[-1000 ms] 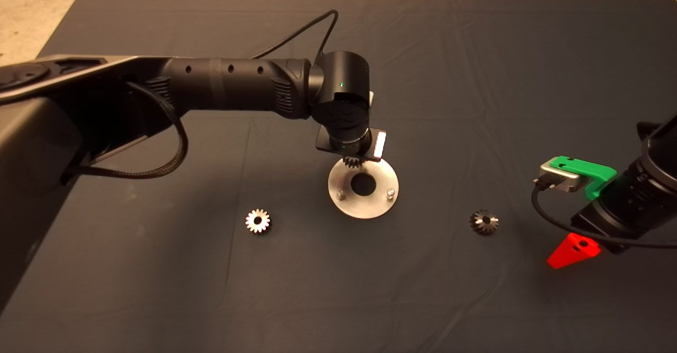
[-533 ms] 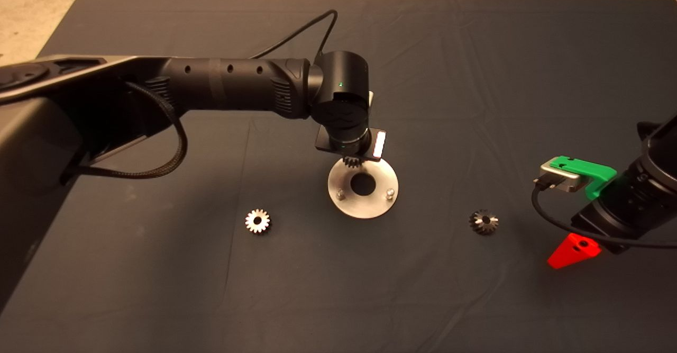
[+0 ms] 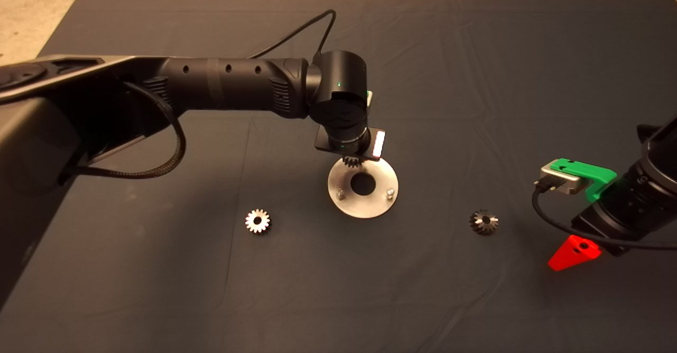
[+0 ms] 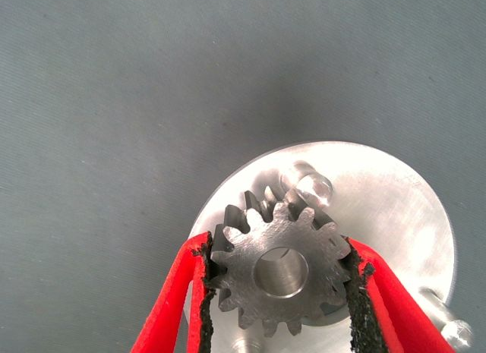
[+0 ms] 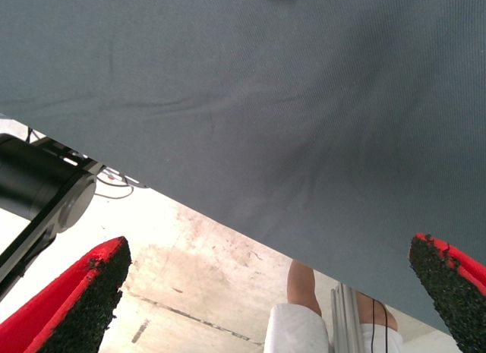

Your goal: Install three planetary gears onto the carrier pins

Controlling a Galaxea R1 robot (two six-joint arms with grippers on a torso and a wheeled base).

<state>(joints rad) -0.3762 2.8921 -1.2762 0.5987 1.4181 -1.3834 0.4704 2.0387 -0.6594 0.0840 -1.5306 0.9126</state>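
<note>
A dark mat [image 3: 476,78] fills the head view. From the left edge a black arm reaches to the centre of the frame, where the left gripper [image 4: 277,292] hangs over the upper rim of a shiny round disc [image 3: 338,200]. In the left wrist view its two red fingers [image 4: 171,300] are clamped on a silver gear [image 4: 279,271], one black pad on each side of the teeth, and the gear sits flat between them above the disc. One carrier pin [image 4: 307,184] stands just beyond the gear's teeth; whether the gear touches it cannot be told.

In the head view, a second gear [image 3: 257,220] lies on the mat at lower left of the disc, well apart from it. Two pins [image 3: 340,193] stand on the disc's lower half (one left, one right of the large centre hole). A darker third gear [image 3: 483,222] lies at lower right of the disc.

At the right edge the right gripper [image 5: 266,292] waits, its fingers wide apart and holding nothing. Its wrist view shows the mat's edge, pale floor and a person's leg [image 5: 304,288].
</note>
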